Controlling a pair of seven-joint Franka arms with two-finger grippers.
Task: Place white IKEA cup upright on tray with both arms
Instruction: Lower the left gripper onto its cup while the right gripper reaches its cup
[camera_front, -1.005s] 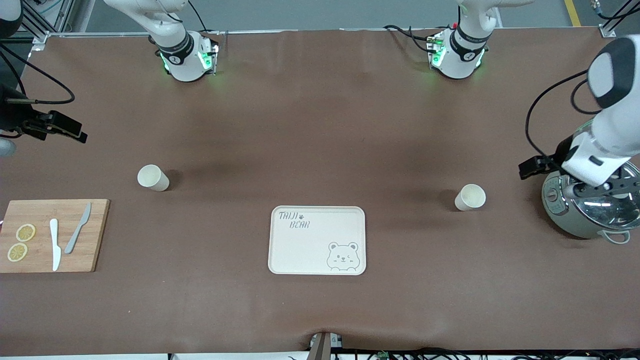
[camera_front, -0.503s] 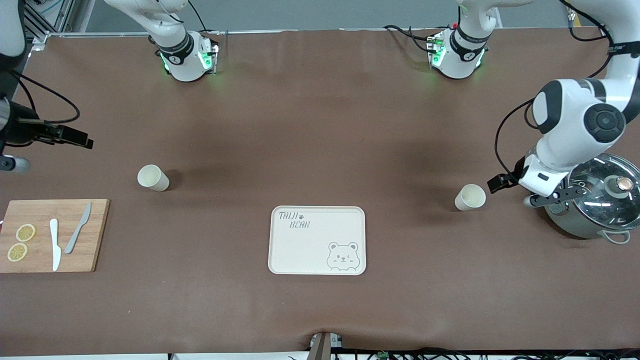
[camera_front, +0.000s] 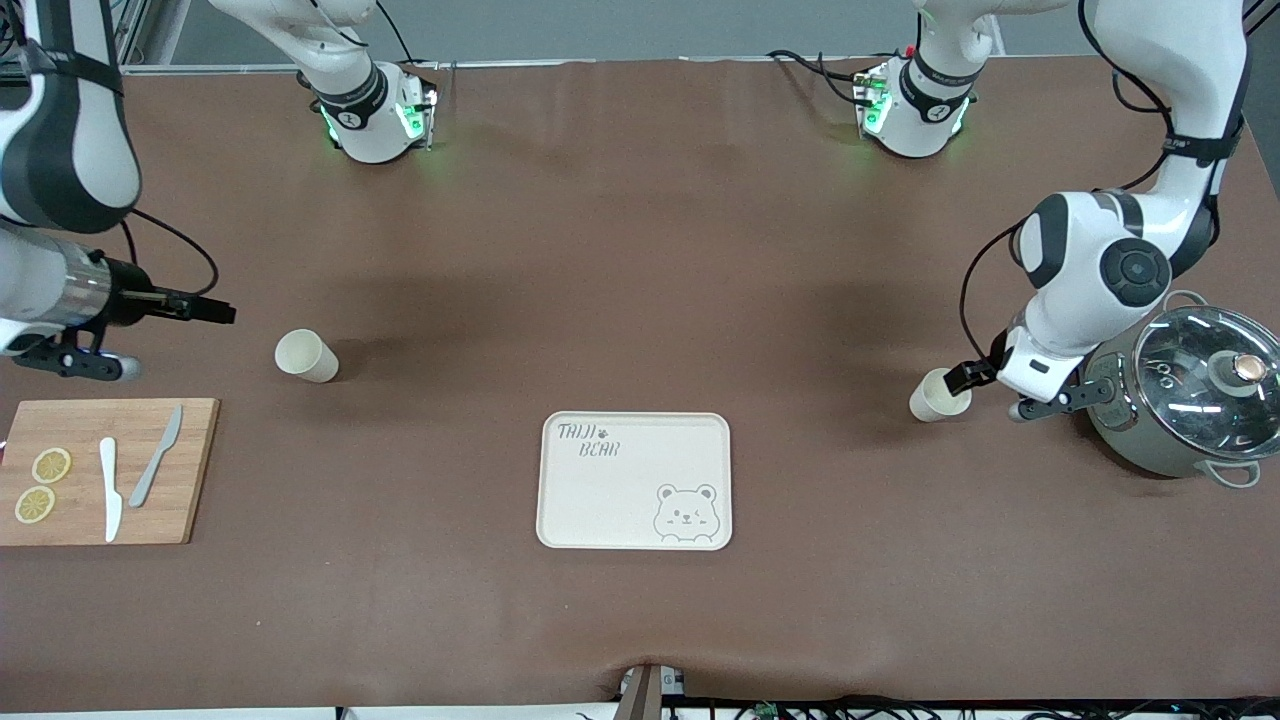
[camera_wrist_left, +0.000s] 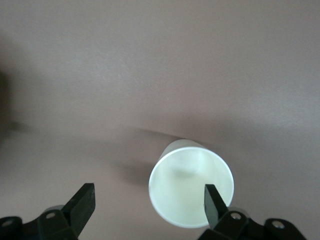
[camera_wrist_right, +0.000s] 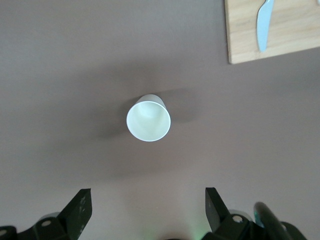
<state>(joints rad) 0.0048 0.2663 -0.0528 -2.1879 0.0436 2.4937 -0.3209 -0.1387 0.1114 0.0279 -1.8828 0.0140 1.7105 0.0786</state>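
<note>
Left gripper wide open over one white cup, right gripper wide open near another cup

Two white cups upright on table; cream bear tray empty.

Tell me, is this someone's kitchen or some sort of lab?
Most likely a robotics lab staged as a kitchen: four white arms are bolted along a brown-covered table, with cables trailing off it, and only props laid out: a bear tray, a steel pot, a cutting board.
</note>
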